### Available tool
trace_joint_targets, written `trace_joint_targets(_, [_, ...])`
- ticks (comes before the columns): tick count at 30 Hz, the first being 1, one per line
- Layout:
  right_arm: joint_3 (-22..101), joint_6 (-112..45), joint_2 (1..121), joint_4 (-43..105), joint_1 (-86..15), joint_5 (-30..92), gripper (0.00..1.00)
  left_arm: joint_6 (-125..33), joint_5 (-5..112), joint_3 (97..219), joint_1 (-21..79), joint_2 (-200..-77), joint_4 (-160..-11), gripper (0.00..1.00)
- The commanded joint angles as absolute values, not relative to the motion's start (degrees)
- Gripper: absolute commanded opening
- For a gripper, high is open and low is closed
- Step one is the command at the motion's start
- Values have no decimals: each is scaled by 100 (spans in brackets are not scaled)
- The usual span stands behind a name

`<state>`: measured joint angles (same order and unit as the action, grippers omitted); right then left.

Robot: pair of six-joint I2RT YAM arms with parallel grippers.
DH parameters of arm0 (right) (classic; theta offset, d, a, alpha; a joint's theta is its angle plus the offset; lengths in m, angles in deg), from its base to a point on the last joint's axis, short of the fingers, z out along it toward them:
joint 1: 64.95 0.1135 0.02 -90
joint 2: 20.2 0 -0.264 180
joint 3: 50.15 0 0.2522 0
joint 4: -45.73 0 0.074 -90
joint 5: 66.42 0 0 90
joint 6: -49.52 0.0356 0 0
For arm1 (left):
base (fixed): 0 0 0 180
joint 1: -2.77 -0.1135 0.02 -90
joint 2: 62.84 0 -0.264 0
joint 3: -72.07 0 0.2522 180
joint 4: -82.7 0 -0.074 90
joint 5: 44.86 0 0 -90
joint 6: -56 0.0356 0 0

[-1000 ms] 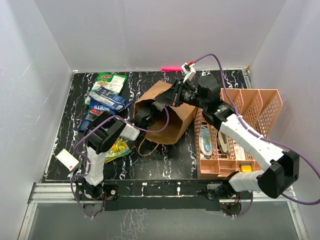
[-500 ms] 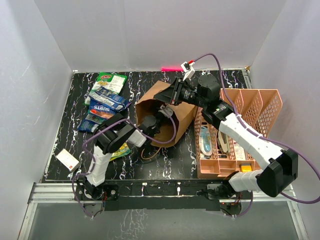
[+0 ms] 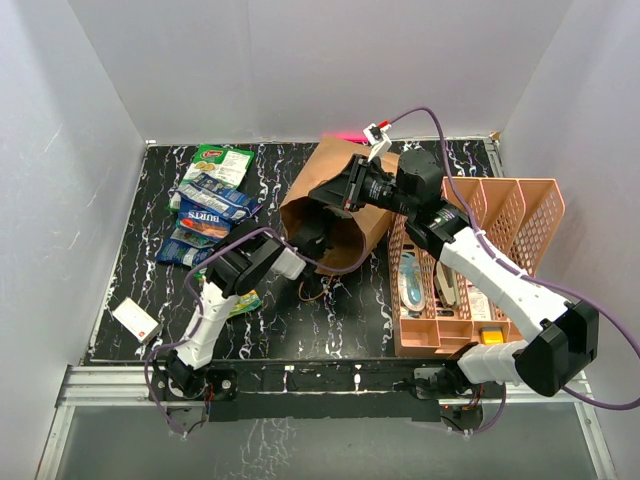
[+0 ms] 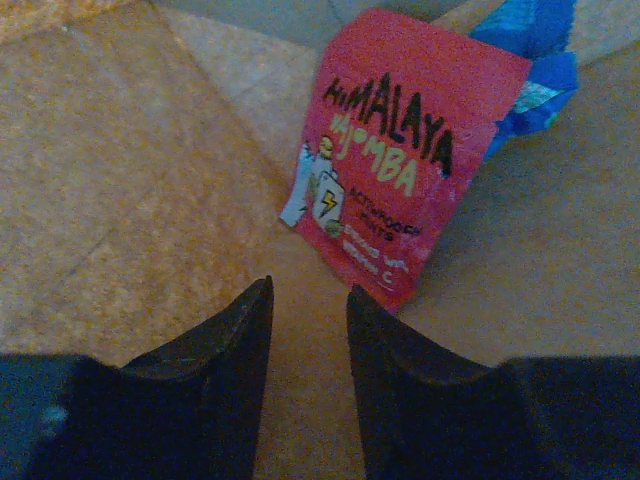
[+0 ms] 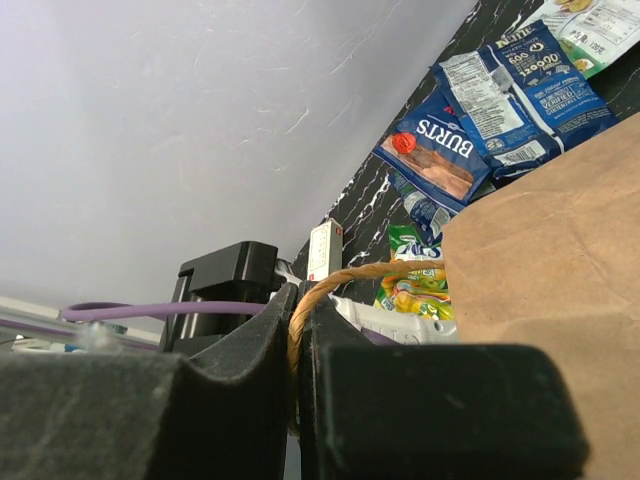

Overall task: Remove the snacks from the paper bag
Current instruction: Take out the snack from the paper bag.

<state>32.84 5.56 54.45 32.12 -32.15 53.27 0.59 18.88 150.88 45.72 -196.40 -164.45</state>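
Black, white-veined tabletop [image 3: 330, 320], pale walls on three sides.

Right arm [image 3: 480, 260]: the right jaws are closed tight on the twine handle [image 5: 350, 275] of the paper bag [image 3: 365, 230], with the cord pinched flat between them. A second ago the bag was already held up with its mouth open. Its held edge is still lifted and drawn toward the far wall, and the mouth stands open below the right jaws.

Left arm [image 3: 245, 268]: it has stretched further forward. Its jaws were at the mouth before and are now inside the bag. The left jaws are partly open, with a narrow gap and nothing between them.

Just ahead of the left jaws, a red packet [image 4: 400, 160] lies on the bag's inner paper, apart from them. A blue packet [image 4: 535, 70] sits beyond it, partly covered by the red one.

Outside the bag, well to the left of the left jaws, the green-white packet [image 3: 222, 160] and BURTS packet [image 3: 205, 218] are unmoved. A yellow-green packet [image 3: 240, 300] lies beneath the left arm. The salmon organiser [image 3: 500, 205] is behind the right jaws, unchanged.
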Motion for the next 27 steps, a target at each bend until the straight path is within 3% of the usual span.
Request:
trace_joint_targets(1, [3605,505,5155,3397,-3213,5362,8,20,2034,15239,4390,-19266,-16310,31])
trace_joint_targets(9, [3723,191,5195,3233,-3215,5081,8,-1175,3359,14189,4363,-18169,-15924,17])
trace_joint_targets(14, [3744,121,5268,3218,-3233,5049,8,-1717,3977,13634,4392,-17727,-15657,15])
trace_joint_targets(19, [3668,128,5288,3240,-3234,5108,8,-1855,4106,13220,4448,-17469,-15640,18])
trace_joint_targets(27, [3727,153,5326,3259,-3232,5148,8,-1924,4078,12919,4675,-17375,-15874,33])
